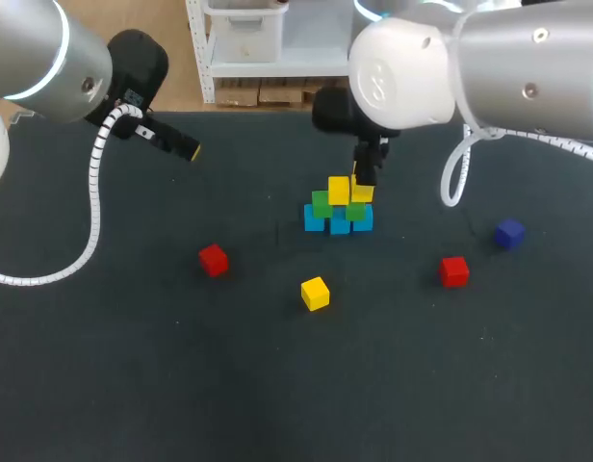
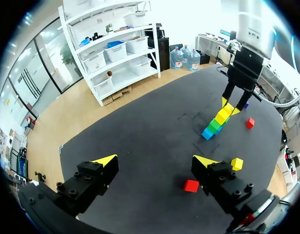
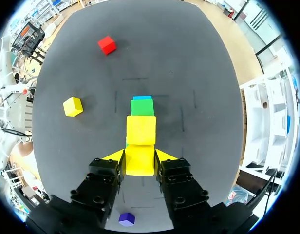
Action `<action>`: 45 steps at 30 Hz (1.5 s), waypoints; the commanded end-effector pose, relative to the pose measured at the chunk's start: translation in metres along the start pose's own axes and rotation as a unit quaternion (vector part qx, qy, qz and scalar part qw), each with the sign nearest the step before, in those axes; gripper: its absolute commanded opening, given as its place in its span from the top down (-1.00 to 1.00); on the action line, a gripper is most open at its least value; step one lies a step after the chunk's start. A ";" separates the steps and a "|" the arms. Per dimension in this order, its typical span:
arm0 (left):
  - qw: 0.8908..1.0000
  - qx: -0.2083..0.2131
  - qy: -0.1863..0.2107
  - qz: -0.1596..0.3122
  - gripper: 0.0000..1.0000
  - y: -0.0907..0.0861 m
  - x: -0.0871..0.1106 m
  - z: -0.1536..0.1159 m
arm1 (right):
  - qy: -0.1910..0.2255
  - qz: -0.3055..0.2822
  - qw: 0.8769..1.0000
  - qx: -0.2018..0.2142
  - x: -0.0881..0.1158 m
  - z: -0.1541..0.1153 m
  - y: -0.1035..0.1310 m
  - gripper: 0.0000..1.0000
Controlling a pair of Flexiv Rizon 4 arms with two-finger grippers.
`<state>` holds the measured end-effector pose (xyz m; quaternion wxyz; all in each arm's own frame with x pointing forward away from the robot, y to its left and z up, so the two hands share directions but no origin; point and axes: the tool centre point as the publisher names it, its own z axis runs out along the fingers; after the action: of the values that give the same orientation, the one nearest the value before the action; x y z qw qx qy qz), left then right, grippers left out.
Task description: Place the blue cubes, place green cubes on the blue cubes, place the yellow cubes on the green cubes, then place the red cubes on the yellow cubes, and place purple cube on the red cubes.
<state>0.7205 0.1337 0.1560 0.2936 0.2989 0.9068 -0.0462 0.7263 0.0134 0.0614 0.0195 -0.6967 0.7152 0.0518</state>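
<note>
Three blue cubes (image 1: 340, 224) form a row at the table's middle, with green cubes (image 1: 322, 203) on them. One yellow cube (image 1: 338, 190) rests on the greens. My right gripper (image 1: 362, 185) is shut on a second yellow cube (image 3: 140, 160), held right beside the first (image 3: 140, 129) over the stack. A loose yellow cube (image 1: 315, 293) lies in front. Red cubes sit at front left (image 1: 213, 260) and right (image 1: 454, 271). The purple cube (image 1: 509, 233) lies far right. My left gripper (image 2: 155, 163) hangs open and empty at the back left, far from the stack (image 2: 215, 124).
The dark mat (image 1: 133, 366) covers the whole table. Wide bare room lies at the front and left. A white cable (image 1: 92, 212) loops down from my left arm over the mat's left side.
</note>
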 end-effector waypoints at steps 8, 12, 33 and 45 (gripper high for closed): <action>1.000 0.003 -0.002 0.001 -1.00 0.001 0.001 0.000 | 0.000 0.001 1.000 -0.001 -0.001 0.003 -0.002 1.00; 1.000 0.003 -0.002 0.001 -1.00 0.001 0.001 0.000 | 0.001 0.001 1.000 -0.002 -0.001 0.003 -0.002 1.00; 1.000 0.003 -0.002 0.001 -1.00 0.001 0.001 0.000 | 0.000 -0.002 1.000 -0.001 -0.002 0.002 0.000 0.31; 1.000 0.003 -0.002 0.001 -1.00 0.001 0.001 0.000 | -0.003 -0.004 1.000 -0.006 -0.003 0.003 0.004 0.28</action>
<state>0.7205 0.1337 0.1560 0.2936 0.2989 0.9068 -0.0462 0.7239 0.0171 0.0582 0.0165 -0.6994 0.7123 0.0566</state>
